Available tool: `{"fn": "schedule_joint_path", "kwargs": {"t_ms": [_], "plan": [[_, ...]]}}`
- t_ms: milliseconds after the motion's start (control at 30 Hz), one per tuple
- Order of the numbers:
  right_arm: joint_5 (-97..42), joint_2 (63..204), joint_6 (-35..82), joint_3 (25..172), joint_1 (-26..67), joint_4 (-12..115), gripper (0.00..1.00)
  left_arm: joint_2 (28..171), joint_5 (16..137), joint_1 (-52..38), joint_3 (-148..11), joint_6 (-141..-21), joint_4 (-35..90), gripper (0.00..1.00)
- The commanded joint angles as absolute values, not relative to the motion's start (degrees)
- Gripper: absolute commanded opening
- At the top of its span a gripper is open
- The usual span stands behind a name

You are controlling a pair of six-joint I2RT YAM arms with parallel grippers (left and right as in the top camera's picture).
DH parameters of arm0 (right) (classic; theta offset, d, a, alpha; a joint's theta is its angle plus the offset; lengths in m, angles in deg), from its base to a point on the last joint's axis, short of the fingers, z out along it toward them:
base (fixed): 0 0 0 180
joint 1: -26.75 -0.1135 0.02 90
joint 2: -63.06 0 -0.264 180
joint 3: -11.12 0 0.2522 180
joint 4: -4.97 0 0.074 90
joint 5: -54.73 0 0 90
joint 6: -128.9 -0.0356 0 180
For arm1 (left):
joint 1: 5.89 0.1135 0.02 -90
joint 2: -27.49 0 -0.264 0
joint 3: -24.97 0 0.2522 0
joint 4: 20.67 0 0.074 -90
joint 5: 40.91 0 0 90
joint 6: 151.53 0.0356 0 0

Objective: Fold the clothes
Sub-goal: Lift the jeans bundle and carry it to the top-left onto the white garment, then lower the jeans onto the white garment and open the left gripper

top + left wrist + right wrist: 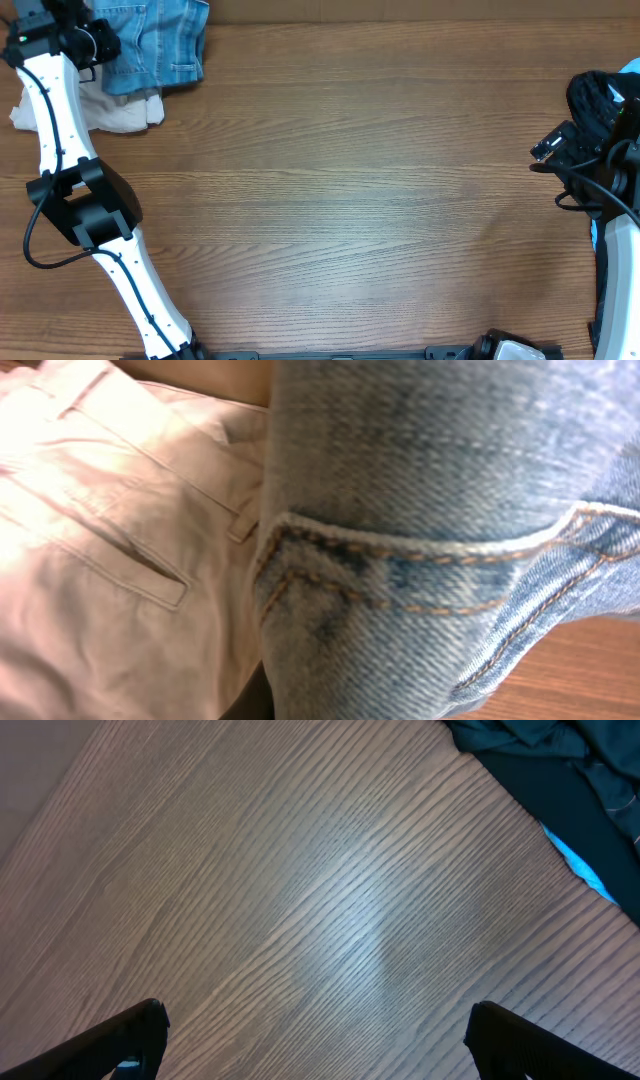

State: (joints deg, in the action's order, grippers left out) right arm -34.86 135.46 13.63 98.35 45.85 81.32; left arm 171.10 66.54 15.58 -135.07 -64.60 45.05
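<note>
The jeans [160, 40] hang from the left tool above the far left corner of the surface [340, 200], running out of the overhead view at the top edge. They are light blue denim, with orange-stitched seams visible in the left wrist view [420, 510]. The left tool [98, 44] sits at the left edge of the denim and is drawn narrow, closed on the jeans. Its fingers are hidden in the left wrist view, where the fabric fills the frame close to the lens. A cream garment [125, 115] lies beneath the jeans and is partly covered by the left arm. In the left wrist view this cream garment [100, 560] shows a welt pocket and a belt loop, and it borders the denim along one long edge. The surface is brown wood-grain laminate with a soft glare patch near its centre. The right tool [318, 1015] hangs above bare grain with its jaws set wide and nothing between them. In the overhead view the right tool [550, 150] stands near the right edge, well apart from the jeans. A dark garment [600, 95] is heaped at that right edge, just beyond the right tool. A lighter tan strip [400, 10] borders the far edge of the surface.
</note>
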Motion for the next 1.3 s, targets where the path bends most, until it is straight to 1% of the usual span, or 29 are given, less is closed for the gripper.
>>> {"fn": "schedule_joint_path", "kwargs": {"t_ms": [0,100,333,433,700,933,1267], "plan": [[-35.6,135.4,13.3,99.1,46.0,81.0,1.0,170.2,66.4,17.1,-139.9,-71.0,44.4,0.04],[-35.6,135.4,13.3,99.1,46.0,81.0,1.0,170.2,66.3,17.4,-140.2,-73.8,45.5,0.04],[-35.6,135.4,13.3,99.1,46.0,81.0,1.0,170.2,60.1,18.3,-140.2,-78.7,46.1,0.04],[-35.6,135.4,13.3,99.1,46.0,81.0,1.0,170.2,56.6,19.0,-140.2,-84.0,46.9,0.04],[-35.6,135.4,13.3,99.1,46.0,81.0,1.0,170.2,55.9,21.8,-140.2,-94.7,46.8,0.04],[-35.6,135.4,13.3,99.1,46.0,81.0,1.0,170.2,53.5,23.2,-140.0,-95.2,47.8,0.04],[-35.6,135.4,13.3,99.1,46.0,81.0,1.0,171.9,48.5,23.1,-139.6,-95.8,51.9,0.1]]}}
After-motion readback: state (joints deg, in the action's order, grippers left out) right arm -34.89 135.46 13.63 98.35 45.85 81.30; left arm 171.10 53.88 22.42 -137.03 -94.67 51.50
